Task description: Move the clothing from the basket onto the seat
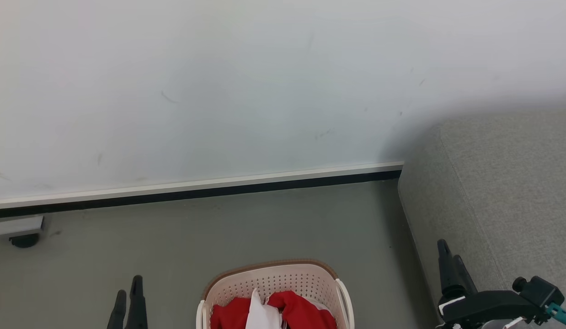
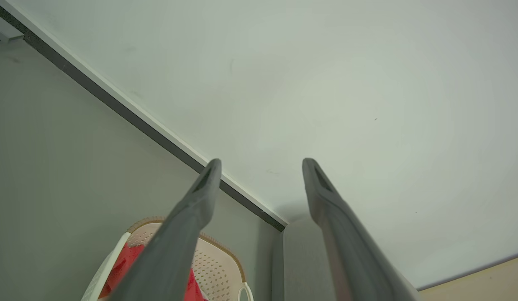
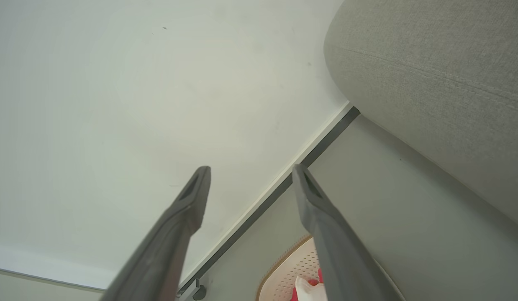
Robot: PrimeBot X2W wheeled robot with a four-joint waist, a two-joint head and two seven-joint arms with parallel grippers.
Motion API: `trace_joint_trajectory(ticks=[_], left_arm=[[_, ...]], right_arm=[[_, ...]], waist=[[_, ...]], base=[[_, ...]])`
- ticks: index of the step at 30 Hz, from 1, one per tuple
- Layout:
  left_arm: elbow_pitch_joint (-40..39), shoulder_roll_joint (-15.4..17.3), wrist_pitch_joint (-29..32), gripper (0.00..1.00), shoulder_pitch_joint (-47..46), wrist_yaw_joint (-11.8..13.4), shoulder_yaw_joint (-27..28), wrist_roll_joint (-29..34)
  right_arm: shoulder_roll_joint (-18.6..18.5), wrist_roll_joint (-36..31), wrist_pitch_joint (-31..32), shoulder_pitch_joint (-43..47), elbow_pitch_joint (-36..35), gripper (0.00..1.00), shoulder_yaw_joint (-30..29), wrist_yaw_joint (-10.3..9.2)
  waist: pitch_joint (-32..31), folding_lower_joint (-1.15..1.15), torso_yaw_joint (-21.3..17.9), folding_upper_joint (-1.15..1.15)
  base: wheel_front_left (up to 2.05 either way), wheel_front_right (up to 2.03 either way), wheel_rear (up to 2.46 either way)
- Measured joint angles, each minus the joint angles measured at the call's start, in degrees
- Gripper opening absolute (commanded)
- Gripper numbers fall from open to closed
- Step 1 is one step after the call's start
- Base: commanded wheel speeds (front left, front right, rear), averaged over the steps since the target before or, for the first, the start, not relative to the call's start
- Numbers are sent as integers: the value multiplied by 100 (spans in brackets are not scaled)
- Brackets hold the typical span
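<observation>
A pale, faintly scuffed wall (image 1: 264, 91) rises behind a grey floor (image 1: 274, 219), and a white-and-black skirting strip (image 1: 196, 188) runs along the floor's far edge. The light grey fabric sofa (image 1: 507, 192) stands at the right end of that edge, its rounded end against the wall. The cream perforated laundry basket (image 1: 274, 279), brown-rimmed with white side handles, sits on the floor well out from the skirting and near the sofa's left side, apart from it. The clothing (image 1: 306, 313) lies inside the basket: bright red fabric with a white piece standing up in the middle. The left fingers (image 2: 188, 217) hang spread wide and empty above the floor left of the basket. The right fingers (image 3: 179, 217) are likewise parted, holding nothing, beside the sofa's front.
</observation>
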Motion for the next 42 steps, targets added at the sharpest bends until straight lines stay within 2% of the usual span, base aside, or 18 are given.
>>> trace_joint_trajectory(ticks=[15, 42], left_arm=[[-283, 14, -223, 100, 85, 339, -316, 1306], [-747, 80, -535, 100, 127, 593, -587, 3043]], right_arm=[[0, -1284, -338, 110, -179, 100, 401, 0], [-67, -2820, -839, 225, -560, 100, 1127, 0]], waist=[[-35, 0, -32, 0], [-112, 0, -57, 0]], base=[[0, 0, 0], [0, 0, 0]])
